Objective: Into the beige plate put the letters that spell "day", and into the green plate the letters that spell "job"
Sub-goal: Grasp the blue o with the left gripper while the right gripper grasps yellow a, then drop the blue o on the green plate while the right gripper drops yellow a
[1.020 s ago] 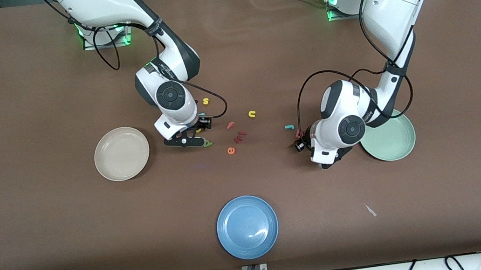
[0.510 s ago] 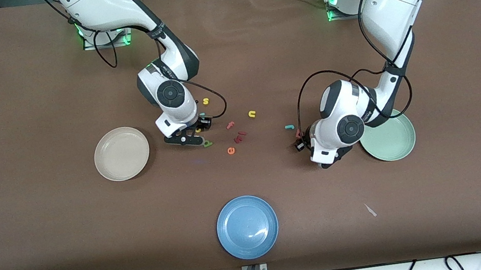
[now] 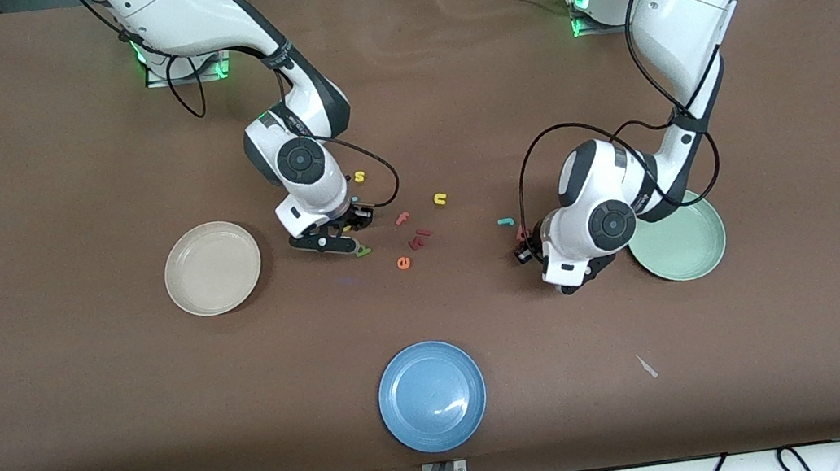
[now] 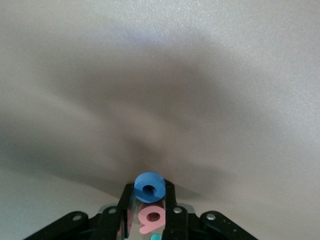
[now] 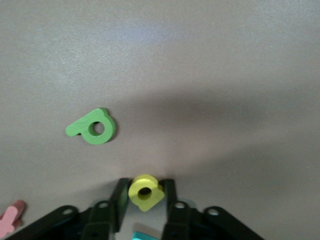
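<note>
L claw [image 4: 149, 206] pinched blue o [image 4: 149, 187] for green plate [image 3: 689, 251]; R claw [image 5: 145, 202] pinched yellow a [image 5: 145, 191] for beige plate [image 3: 185, 289].

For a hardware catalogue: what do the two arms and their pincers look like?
Both arms are glossy white with dark grey joint bands and round dark caps, and loose black cables loop beside each wrist. The left pincer and right pincer are black, with small silver screws. Green lights glow at both bases.

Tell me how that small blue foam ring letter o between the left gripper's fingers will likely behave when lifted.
The small blue foam ring letter o, thick and tiny, is probably very light. Foam likely squashes slightly, so the left gripper should hold it. Set on edge, it might roll.
</note>
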{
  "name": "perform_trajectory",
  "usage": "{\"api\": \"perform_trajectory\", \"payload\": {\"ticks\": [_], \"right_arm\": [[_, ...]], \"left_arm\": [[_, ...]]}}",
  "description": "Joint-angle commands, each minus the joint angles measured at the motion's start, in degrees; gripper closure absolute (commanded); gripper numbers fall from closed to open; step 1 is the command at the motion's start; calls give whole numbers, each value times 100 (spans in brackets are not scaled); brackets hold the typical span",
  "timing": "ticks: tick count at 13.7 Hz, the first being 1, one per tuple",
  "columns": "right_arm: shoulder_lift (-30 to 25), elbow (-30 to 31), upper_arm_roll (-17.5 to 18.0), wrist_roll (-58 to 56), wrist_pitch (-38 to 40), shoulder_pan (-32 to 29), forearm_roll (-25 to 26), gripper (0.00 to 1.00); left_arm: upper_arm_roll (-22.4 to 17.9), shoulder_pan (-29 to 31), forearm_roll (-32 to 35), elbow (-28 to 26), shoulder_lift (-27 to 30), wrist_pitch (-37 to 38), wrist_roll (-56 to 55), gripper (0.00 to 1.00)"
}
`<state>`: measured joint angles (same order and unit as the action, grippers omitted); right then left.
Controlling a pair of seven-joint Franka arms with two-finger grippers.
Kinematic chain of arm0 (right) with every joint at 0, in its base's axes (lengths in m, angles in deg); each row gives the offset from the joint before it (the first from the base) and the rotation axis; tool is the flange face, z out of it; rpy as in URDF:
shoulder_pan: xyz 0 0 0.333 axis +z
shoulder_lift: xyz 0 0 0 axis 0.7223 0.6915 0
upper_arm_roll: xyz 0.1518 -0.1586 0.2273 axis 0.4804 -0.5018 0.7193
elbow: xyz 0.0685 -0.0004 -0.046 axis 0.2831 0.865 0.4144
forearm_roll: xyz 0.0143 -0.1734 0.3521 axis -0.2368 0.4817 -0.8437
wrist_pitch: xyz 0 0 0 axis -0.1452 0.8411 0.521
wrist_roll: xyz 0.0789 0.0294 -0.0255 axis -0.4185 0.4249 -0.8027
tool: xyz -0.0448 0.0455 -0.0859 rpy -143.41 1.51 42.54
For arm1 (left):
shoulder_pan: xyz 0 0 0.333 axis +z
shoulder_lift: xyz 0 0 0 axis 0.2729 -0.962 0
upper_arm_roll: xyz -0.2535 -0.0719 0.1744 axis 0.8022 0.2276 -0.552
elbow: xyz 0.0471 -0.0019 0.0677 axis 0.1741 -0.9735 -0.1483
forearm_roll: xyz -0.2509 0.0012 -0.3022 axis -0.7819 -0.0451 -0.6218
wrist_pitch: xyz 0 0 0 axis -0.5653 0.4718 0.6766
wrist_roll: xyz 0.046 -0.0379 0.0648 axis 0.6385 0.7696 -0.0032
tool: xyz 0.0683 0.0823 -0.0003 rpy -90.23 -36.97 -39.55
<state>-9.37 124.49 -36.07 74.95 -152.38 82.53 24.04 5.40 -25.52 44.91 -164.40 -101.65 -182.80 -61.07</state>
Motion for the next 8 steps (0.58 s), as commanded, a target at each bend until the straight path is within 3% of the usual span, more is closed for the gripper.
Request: {"api": "perform_trajectory", "payload": {"ticks": [1,2,5,8], "right_arm": [[17,61,-37,43,-56,55,-43,91],[8,53,-37,0,-30,55,-43,95],[-255,-35,-89,-254,372,20,-43,96],[-668,-106,-563,-1394,1155,-33,-43,96]], "left_arm": [[-35,53,384,28,94,56,-97,100],[-35,71,411,28,330,318,-28,100],[-18,430,412,37,1103,1599,813,100],[-9,1264,412,11,1483,3067,2227,100]]}}
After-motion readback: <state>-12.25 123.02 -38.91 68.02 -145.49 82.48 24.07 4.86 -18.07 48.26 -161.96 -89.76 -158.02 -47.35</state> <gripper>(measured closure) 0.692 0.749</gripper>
